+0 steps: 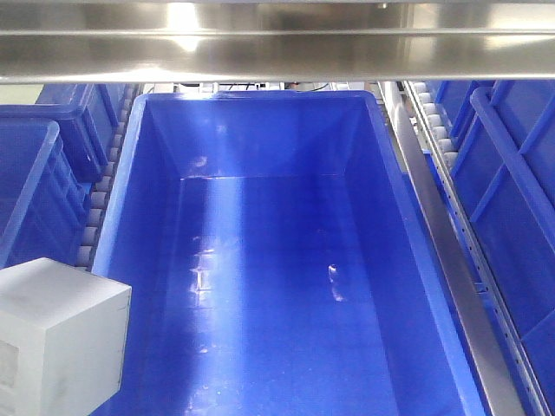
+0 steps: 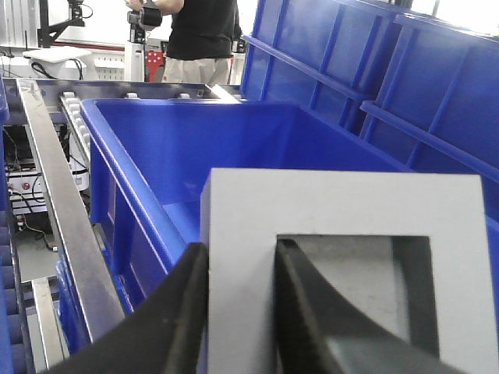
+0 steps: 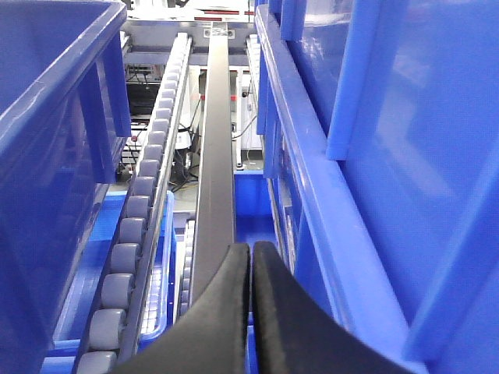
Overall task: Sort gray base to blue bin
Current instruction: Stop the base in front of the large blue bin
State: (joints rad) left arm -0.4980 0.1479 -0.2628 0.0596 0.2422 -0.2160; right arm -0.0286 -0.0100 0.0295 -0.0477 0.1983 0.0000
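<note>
The matte gray, roughly cubic block with a square recess in one face, the gray base, is in the grasp of the left gripper. Its two black curved fingers are closed to a narrow gap on one wall of the block. One finger lies on the outer side and the other reaches into the recess. In the front view the block hangs at the near left corner of the large, deep, bright-blue plastic bin, close to its rim. Whether it is already fully above the inside, I cannot tell.

I judge the block to be stiff and rather light, probably plastic, with a dull surface that gives the fingers good friction. It does not look fragile. The wall beside the recess is a good place to hold, because it is thin enough for the jaws and has flat parallel sides. The full cube seems too wide for them.

The bin has smooth, glossy, sloping walls and a floor with a faint grid; no object is seen in it. The right gripper is fully closed, its black fingertips touch each other, and it holds nothing. It points along a dark metal rail beside gray conveyor rollers, between other blue ribbed crates.
</note>
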